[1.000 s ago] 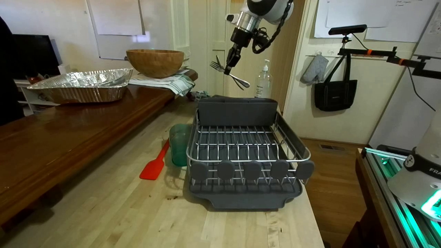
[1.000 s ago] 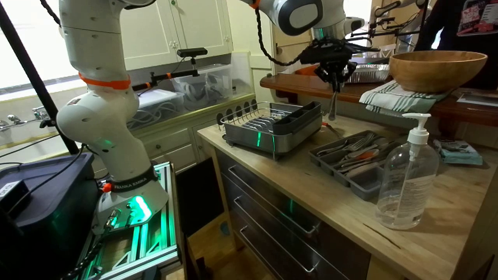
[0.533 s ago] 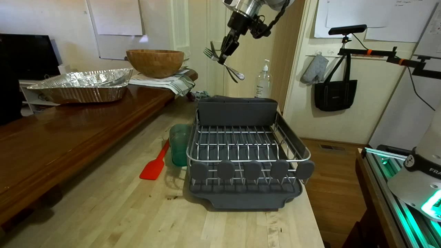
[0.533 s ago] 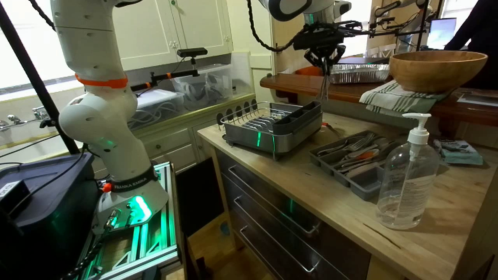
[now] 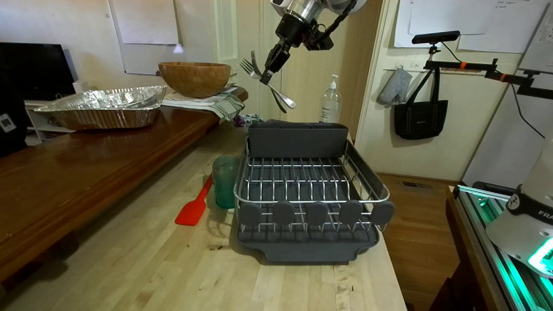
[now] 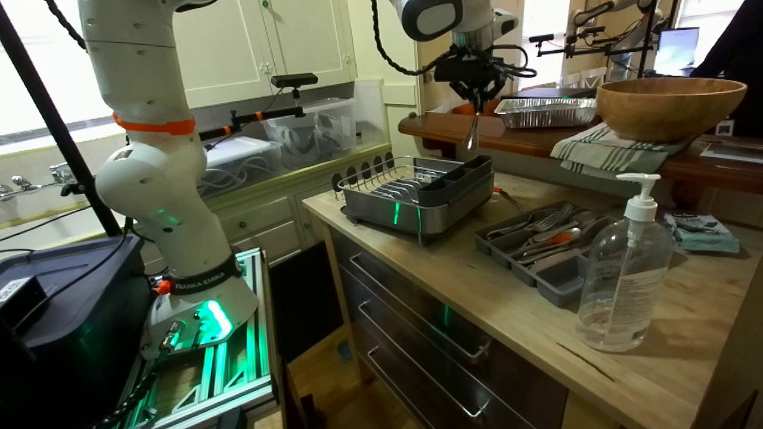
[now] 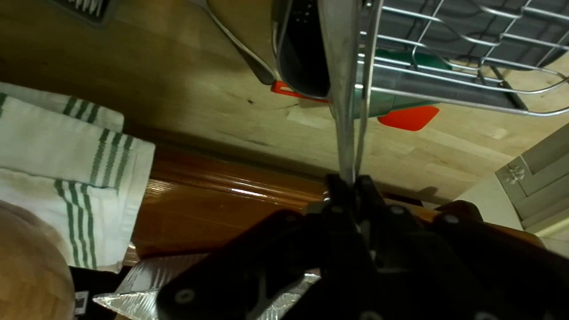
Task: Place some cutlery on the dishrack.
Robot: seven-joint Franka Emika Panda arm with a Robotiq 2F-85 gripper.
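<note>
Fork [image 5: 284, 99] held aslant, tines up-left and handle down-right in an exterior view, crossing a second utensil [image 5: 278, 102], both pinched in the gripper [image 5: 266, 78], higher than the dishrack [image 5: 309, 252] near its caddy [image 5: 298, 140], green cup [image 5: 225, 181] and red spatula [image 5: 192, 211] alongside, cutlery tray [image 6: 565, 277] farther off

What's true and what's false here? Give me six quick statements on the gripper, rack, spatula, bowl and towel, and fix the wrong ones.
1. The gripper holds a fork. True.
2. The spatula lies beside the rack. True.
3. The fork lies in the rack. False: the gripper has it in the air.
4. The bowl rests on a towel. True.
5. The spatula is blue. False: it is red.
6. The towel is plain. False: it has green stripes.
</note>
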